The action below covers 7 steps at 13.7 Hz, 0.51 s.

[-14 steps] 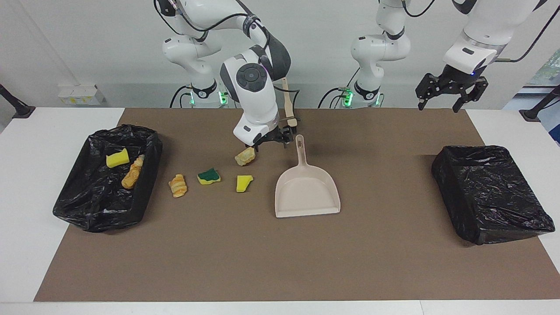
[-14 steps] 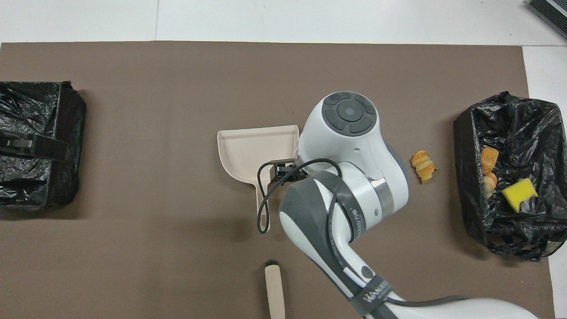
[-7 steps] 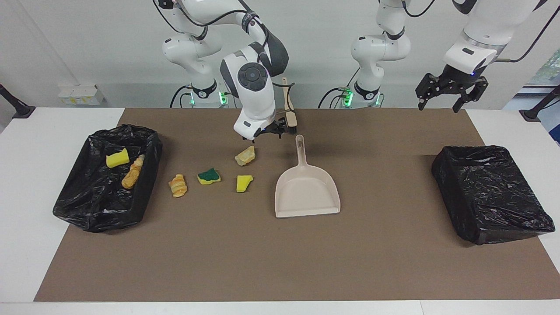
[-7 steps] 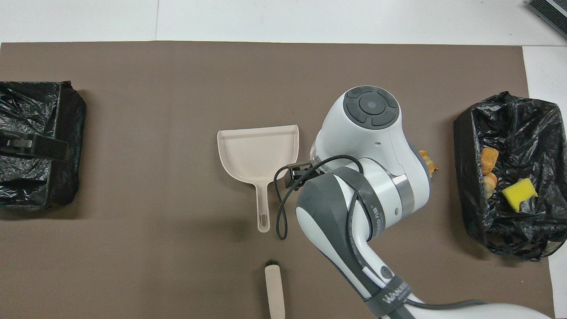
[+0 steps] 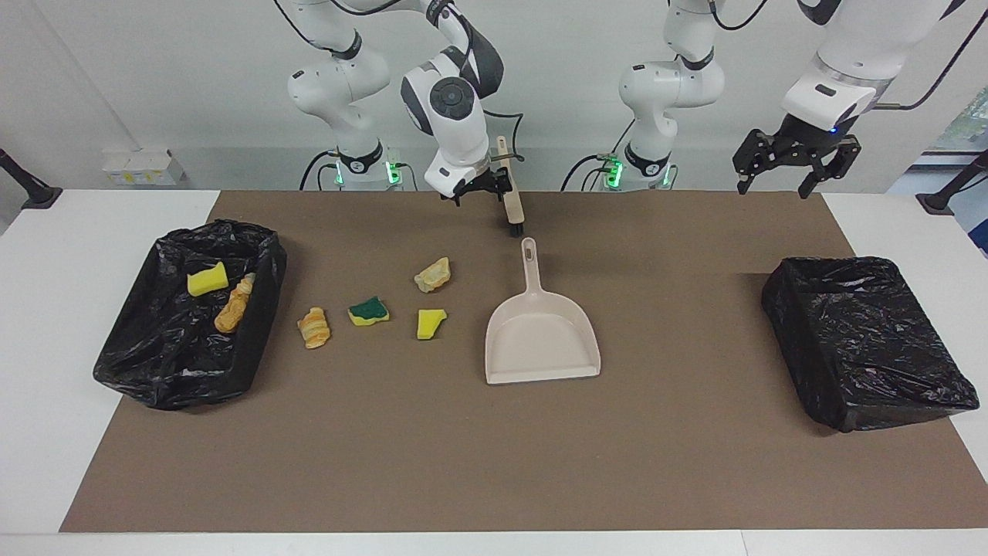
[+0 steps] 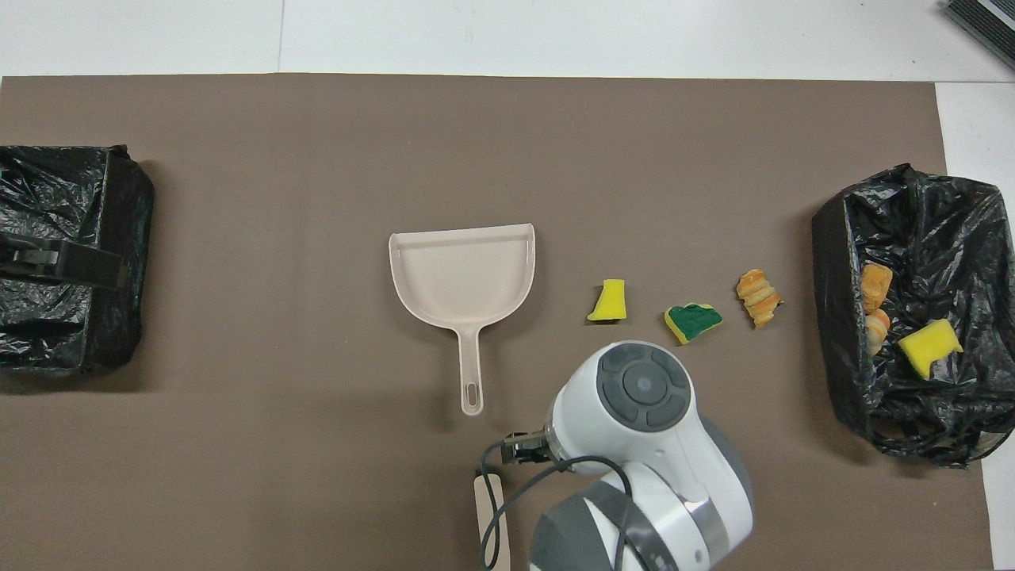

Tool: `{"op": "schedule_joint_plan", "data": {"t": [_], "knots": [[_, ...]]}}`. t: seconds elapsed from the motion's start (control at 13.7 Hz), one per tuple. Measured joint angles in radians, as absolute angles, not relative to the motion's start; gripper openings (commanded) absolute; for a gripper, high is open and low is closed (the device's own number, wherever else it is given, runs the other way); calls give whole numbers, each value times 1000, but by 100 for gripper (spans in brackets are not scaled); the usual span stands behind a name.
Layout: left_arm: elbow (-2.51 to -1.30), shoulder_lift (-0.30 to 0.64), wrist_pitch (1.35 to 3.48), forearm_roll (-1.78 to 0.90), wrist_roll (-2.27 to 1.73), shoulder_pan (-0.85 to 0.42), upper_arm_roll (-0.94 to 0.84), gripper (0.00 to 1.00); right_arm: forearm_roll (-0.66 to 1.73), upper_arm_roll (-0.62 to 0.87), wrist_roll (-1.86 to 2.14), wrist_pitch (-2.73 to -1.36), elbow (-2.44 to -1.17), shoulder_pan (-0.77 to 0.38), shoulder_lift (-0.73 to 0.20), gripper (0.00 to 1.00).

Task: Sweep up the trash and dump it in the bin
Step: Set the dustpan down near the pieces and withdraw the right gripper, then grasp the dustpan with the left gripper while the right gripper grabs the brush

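Three pieces of trash already lie in the bin [image 5: 262,255] at my right arm's end of the tabletop: a yellow sponge chunk [image 5: 207,279] and two orange bread bits [image 6: 876,281]. Four pieces are left on the mat, forward of my right gripper [image 5: 472,191]: a tan bread bit [image 5: 432,275] closest to it, then a yellow wedge [image 5: 430,323], the green-and-yellow sponge [image 5: 368,310] and an orange bread roll [image 5: 313,327] closest to the bin. The dustpan [image 5: 540,340] lies empty just beside them.

My right gripper is spread wide and holds nothing, with the brush [image 5: 512,205] just beside it and not yet picked up. My left gripper [image 5: 774,188] waits wide open and empty over the second bin [image 5: 864,340].

A second ago my right gripper was high over the tan bread bit, next to the dustpan's handle. It has since come down a little and drawn back to the brush. The trash, dustpan and left gripper have not moved.
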<state>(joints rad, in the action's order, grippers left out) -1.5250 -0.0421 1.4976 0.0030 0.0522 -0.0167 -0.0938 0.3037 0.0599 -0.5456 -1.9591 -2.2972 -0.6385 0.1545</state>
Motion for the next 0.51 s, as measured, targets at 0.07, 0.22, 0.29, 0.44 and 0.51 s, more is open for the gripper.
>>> {"op": "schedule_joint_plan", "data": {"t": [0.07,0.22,0.29,0.44,0.51], "knots": [[-1525,-42,1497,3,52,-17,-94,100,308,60,-604,-1960,-2324,-668,183,100],[-1525,-42,1497,3,52,-17,-94,100,309,61,-733,-1960,-2364,-735,229,100],[-1525,-42,1497,3,52,-17,-94,100,309,62,-781,-1962,-2377,-777,243,100],[-1525,-42,1497,2,52,-18,-102,100,309,64,-838,-2017,-2409,-868,250,100],[-1529,-43,1497,2,52,-23,-112,100,309,64,-844,-2067,-2436,-913,249,99]]}}
